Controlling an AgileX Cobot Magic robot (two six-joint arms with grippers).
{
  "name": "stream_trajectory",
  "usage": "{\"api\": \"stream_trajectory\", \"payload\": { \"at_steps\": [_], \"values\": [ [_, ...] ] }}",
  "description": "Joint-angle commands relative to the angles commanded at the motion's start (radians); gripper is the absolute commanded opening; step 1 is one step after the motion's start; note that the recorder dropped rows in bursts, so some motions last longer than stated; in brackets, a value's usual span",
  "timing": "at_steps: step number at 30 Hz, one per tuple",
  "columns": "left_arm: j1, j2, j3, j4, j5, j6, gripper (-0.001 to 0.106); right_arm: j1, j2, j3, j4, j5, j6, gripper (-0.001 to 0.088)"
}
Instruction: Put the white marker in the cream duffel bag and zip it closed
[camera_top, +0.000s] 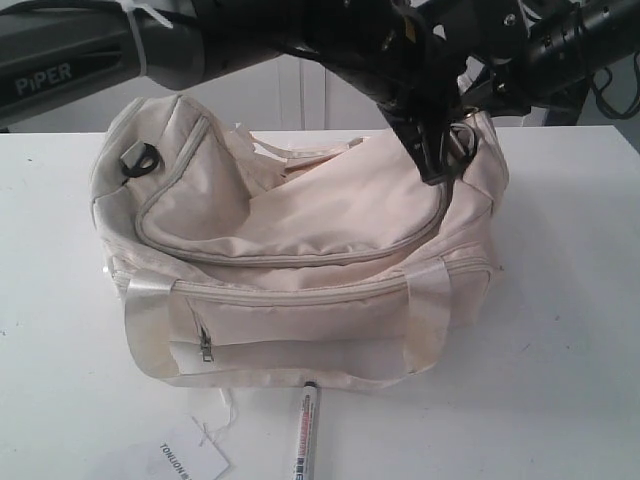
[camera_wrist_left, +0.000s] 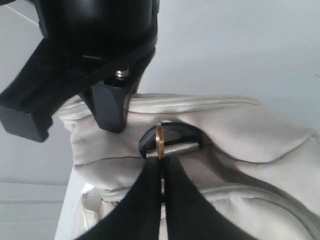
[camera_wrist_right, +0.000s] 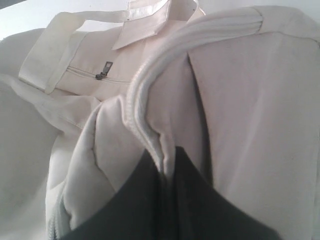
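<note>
While the slim white marker (camera_top: 305, 432) with a black cap lies just beside the soft cream fabric duffel bag (camera_top: 300, 230), well apart from both grippers, the left gripper (camera_wrist_left: 161, 172) pinches the bag's gold ring zip pull (camera_wrist_left: 158, 140) and the right gripper (camera_wrist_right: 167, 172) pinches its zip seam (camera_wrist_right: 141, 112).

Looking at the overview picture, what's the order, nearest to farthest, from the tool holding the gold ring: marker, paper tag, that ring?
1. Gold ring, pinched in the left tool, right end of bag.
2. Marker, in front of it.
3. Paper tag, farther left.
</note>
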Motion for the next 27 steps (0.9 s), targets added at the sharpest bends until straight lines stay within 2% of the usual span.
{"api": "stream_trajectory", "payload": {
  "at_steps": [4,9,16,27],
  "values": [
    [0.000,0.004,0.000,-0.057,0.066,0.023,0.000,0.000,0.000,0.000,0.000,0.000,0.000,0.0030],
    [-0.004,0.004,0.000,-0.184,0.121,0.144,0.000,0.000,0.000,0.000,0.000,0.000,0.000,0.0030],
    [-0.004,0.004,0.002,-0.204,0.210,0.162,0.000,0.003,0.000,0.000,0.000,-0.001,0.004,0.0030],
    [-0.004,0.004,0.002,-0.204,0.278,0.193,0.000,0.002,0.000,0.000,0.003,-0.002,0.073,0.0030]
  ]
}}
